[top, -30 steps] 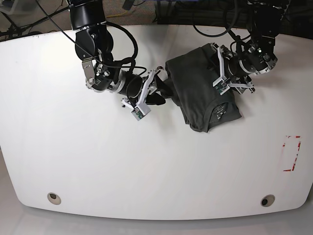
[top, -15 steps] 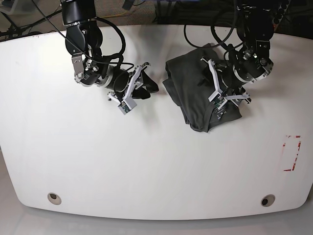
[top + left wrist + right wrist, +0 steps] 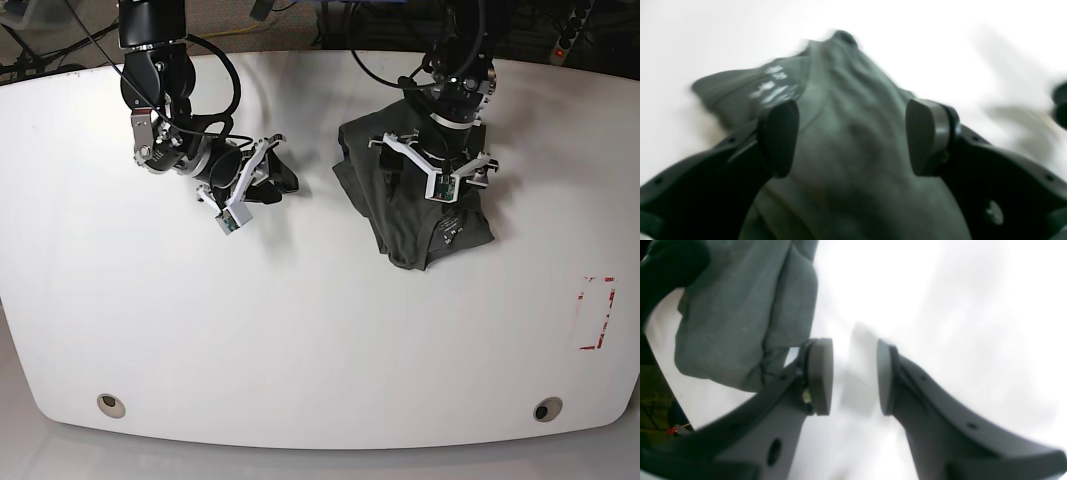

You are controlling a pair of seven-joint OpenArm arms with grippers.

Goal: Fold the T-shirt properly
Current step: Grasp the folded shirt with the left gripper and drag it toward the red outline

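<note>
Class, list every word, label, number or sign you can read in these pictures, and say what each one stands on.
No text can be read anywhere.
Pale print inside the neck of the T-shirt: several short lines, too blurred to read.
The same print in the base view, beside the T-shirt's lower right edge: too small to read.
Red marking on the table near its right edge: a broken rectangular outline, no letters or numbers.

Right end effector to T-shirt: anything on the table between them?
Nothing: in the base view only bare white table separates the right end effector from the T-shirt.
</note>
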